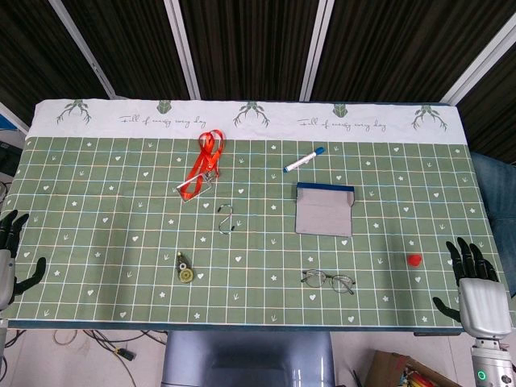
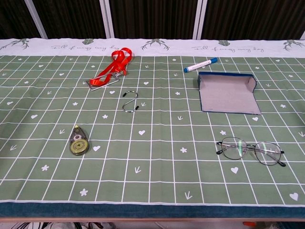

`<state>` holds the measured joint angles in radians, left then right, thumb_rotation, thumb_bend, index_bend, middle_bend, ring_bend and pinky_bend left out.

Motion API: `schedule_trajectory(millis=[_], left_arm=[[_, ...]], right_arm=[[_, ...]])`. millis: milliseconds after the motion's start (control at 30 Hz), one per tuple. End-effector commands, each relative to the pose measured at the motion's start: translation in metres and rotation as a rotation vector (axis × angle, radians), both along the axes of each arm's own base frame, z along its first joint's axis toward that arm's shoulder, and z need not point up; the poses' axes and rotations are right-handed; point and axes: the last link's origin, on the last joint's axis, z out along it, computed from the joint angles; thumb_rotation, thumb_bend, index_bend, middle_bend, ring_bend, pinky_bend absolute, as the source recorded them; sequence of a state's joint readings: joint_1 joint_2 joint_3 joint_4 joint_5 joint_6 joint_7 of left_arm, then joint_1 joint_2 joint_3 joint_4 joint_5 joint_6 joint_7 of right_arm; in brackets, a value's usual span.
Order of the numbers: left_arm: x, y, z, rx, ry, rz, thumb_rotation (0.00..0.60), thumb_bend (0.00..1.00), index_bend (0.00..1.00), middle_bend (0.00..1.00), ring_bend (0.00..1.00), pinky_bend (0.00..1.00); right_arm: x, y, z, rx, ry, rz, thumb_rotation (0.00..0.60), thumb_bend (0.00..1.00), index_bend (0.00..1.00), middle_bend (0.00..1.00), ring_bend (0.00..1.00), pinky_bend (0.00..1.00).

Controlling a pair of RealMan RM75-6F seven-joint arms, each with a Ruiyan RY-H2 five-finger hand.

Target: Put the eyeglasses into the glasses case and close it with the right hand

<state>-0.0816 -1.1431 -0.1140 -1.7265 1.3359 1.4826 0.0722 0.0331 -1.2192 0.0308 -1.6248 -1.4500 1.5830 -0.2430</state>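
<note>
Thin-framed eyeglasses [image 1: 328,280] [image 2: 251,150] lie on the green cloth near the table's front edge, right of centre. Behind them the grey glasses case [image 1: 325,211] [image 2: 227,93] lies open, its blue-edged lid at the far side. My right hand [image 1: 476,284] hovers at the front right corner, fingers spread, holding nothing, well right of the glasses. My left hand [image 1: 13,256] sits at the front left edge, fingers apart and empty. The chest view shows neither hand.
A small red cap [image 1: 414,260] lies between the glasses and my right hand. A blue-capped marker [image 1: 303,160] lies behind the case. An orange lanyard [image 1: 203,164], a metal S-hook [image 1: 227,218] and a correction-tape roller [image 1: 185,268] lie to the left.
</note>
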Motion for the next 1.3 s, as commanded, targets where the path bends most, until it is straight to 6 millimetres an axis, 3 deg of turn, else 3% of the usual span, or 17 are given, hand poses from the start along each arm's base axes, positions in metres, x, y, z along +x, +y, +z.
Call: schedule_trajectory(millis=[33, 733, 933, 1300], left_arm=[[0.0, 0.0, 0.0, 0.0, -0.003, 0.0, 0.6, 0.39, 0.06, 0.0, 0.0, 0.0], [0.0, 0.0, 0.0, -0.004, -0.006, 0.005, 0.6, 0.39, 0.06, 0.0, 0.0, 0.0], [0.0, 0.0, -0.001, 0.001, -0.015, 0.014, 0.6, 0.39, 0.06, 0.0, 0.0, 0.0], [0.0, 0.0, -0.001, -0.006, -0.02, 0.014, 0.6, 0.39, 0.06, 0.0, 0.0, 0.0]], right_arm=[[0.001, 0.001, 0.0, 0.004, -0.003, 0.006, 0.6, 0.15, 0.0, 0.0, 0.03, 0.2], [0.002, 0.002, -0.005, 0.071, -0.062, -0.006, 0.6, 0.15, 0.02, 0.0, 0.03, 0.2], [0.008, 0.011, -0.018, 0.266, -0.194, -0.061, 0.6, 0.12, 0.05, 0.0, 0.03, 0.2], [0.032, -0.039, -0.02, 0.426, -0.255, -0.128, 0.6, 0.18, 0.2, 0.0, 0.03, 0.2]])
